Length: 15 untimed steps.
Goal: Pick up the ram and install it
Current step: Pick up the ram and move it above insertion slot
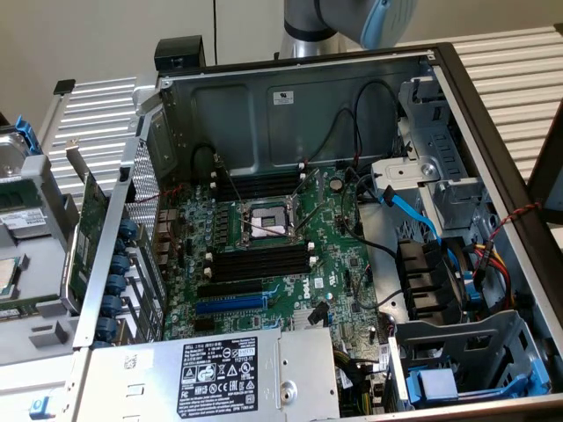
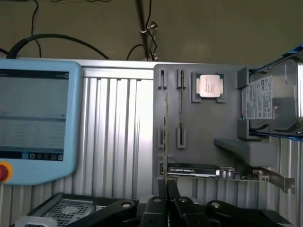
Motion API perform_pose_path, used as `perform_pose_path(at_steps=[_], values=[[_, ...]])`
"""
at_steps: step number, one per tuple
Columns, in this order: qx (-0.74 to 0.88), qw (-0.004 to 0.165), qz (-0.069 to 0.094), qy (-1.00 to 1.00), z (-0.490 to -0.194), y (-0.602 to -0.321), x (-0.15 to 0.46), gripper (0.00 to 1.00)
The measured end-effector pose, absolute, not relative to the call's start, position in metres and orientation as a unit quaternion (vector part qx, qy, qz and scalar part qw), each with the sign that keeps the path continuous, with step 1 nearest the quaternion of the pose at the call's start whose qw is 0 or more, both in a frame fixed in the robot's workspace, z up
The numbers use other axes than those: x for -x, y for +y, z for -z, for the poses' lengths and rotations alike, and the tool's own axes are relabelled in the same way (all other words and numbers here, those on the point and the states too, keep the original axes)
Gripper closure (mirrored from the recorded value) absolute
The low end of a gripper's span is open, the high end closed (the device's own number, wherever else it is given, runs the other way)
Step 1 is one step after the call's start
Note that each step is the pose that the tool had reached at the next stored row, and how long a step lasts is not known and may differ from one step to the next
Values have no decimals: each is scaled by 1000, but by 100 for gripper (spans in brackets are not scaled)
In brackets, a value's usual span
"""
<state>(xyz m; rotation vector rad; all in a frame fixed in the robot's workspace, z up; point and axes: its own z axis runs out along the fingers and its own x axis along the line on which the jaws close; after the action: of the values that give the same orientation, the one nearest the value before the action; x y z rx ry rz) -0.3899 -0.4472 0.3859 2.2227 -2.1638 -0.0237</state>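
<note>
Over the grey parts tray [image 2: 208,127], my black gripper [image 2: 167,187] had its fingers on either side of the thin green ram stick [image 2: 165,132] standing on edge there. I judged nothing installed yet: the long black motherboard slots [image 1: 261,264] sat empty.

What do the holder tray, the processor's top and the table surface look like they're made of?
Holder tray: matte uniform grey with moulded-looking pockets, probably plastic.
Processor's top: bright silvery plate catching light, looks like bare metal.
Table surface: pale silver with straight parallel ribs, likely extruded aluminium, though painted steel can't be excluded.
</note>
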Motion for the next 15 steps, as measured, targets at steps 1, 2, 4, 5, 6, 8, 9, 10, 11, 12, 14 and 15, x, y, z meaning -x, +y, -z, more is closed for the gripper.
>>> perform_pose_path(at_steps=[1, 2, 4, 5, 6, 8, 9, 10, 11, 12, 14, 15], values=[[-716, 20, 8, -697, -390, -447, 387, 87], [-716, 19, 8, -697, -395, -447, 383, 87], [-716, 19, 8, -697, -403, -447, 376, 87], [-716, 20, 8, -697, -407, -447, 373, 87], [-716, 20, 8, -697, -410, -447, 369, 87], [-716, 20, 9, -697, -416, -447, 361, 87], [-716, 20, 9, -697, -418, -447, 358, 87], [-716, 20, 9, -697, -420, -447, 354, 87], [-716, 21, 10, -697, -421, -447, 350, 87], [-716, 23, 11, -697, -421, -447, 348, 87], [-716, 27, 14, -697, -421, -447, 344, 87], [-716, 29, 15, -697, -421, -447, 342, 87]])
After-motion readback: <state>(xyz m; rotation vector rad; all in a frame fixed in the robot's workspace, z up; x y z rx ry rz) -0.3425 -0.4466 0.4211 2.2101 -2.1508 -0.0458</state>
